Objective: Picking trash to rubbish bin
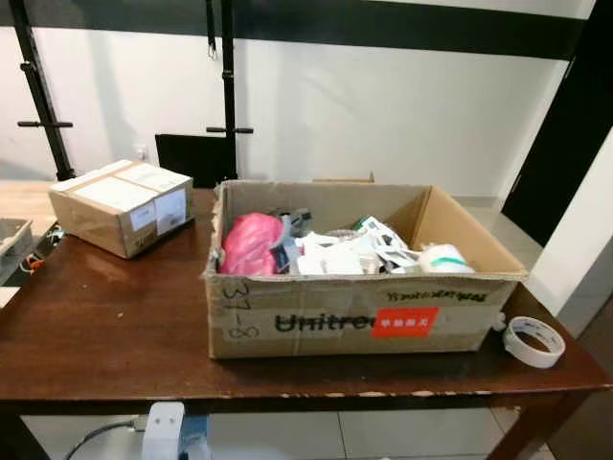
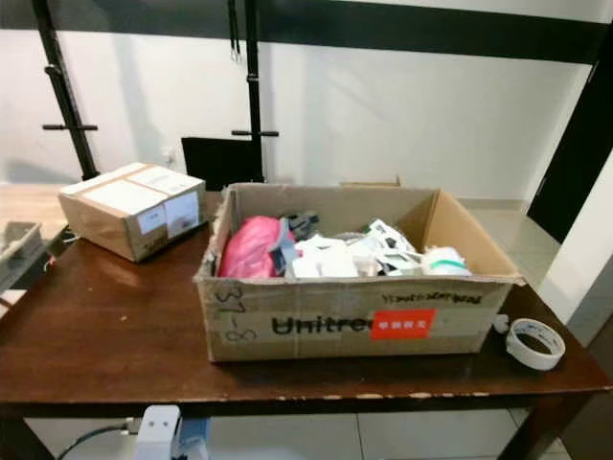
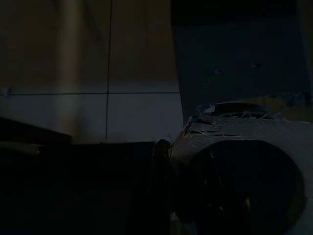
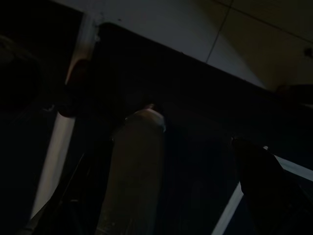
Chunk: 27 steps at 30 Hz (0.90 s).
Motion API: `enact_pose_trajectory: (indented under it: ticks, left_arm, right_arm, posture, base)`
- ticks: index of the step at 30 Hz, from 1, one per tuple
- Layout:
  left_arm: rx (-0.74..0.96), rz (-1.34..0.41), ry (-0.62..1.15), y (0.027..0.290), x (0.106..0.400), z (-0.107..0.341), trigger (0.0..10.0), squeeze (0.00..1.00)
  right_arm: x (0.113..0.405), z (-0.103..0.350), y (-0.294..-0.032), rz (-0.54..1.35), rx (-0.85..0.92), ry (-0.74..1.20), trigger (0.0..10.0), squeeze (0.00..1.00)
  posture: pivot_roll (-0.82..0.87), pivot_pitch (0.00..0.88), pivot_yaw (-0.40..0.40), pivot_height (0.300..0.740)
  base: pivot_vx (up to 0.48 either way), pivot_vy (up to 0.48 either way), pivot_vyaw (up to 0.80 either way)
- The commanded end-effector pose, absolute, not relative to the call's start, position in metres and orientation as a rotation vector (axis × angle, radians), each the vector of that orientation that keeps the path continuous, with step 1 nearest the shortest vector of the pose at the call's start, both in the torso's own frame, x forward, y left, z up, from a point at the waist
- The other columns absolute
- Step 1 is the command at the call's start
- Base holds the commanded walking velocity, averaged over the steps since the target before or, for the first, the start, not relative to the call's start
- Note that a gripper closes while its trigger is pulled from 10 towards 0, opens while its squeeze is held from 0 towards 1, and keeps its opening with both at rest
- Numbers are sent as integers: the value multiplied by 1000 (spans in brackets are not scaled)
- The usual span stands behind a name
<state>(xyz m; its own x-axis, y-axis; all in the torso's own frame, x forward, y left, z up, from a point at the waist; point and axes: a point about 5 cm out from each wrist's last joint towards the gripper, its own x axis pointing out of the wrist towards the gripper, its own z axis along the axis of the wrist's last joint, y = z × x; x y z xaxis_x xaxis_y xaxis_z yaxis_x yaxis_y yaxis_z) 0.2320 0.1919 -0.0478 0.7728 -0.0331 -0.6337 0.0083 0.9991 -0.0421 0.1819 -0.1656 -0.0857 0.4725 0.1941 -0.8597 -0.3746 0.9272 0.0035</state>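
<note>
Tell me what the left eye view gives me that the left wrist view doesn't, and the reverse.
From the left eye view: the brown table, the open cardboard box of trash with a pink bag inside, a small taped box to its left, and a tape roll on the table to its right. From the left wrist view: very dark, with a grey rounded shape with a frayed edge close up, which I cannot identify. Both: pale floor tiles.
</note>
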Motion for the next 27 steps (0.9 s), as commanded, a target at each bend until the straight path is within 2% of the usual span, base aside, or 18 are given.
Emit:
enact_pose_trajectory:
  ticks: [1,9,13,22,27]
  left_arm:
    - [-37,-29,700,190,230,-50,10000,0]
    - [-47,-20,704,190,231,-49,10000,0]
    - [-112,12,708,191,231,-50,10000,0]
    - [-123,19,699,192,232,-49,10000,0]
    - [-90,12,695,194,233,-48,10000,0]
  right_arm:
    - [180,-86,-171,335,-195,1031,10000,0]
    - [180,-87,-162,340,-193,1029,10000,0]
    - [181,-87,-164,338,-194,1030,10000,0]
    - [181,-86,-170,330,-197,1031,10000,0]
    - [181,-86,-171,326,-196,1033,10000,0]
  posture:
    - [48,22,-28,740]
    - [47,21,-29,740]
    - [48,22,-30,740]
    - [50,19,-28,740]
    - [49,21,-26,740]
  base:
    - [0,-390,0]
    - [0,-389,0]
    - [0,0,0]
    - [0,439,0]
    - [0,0,0]
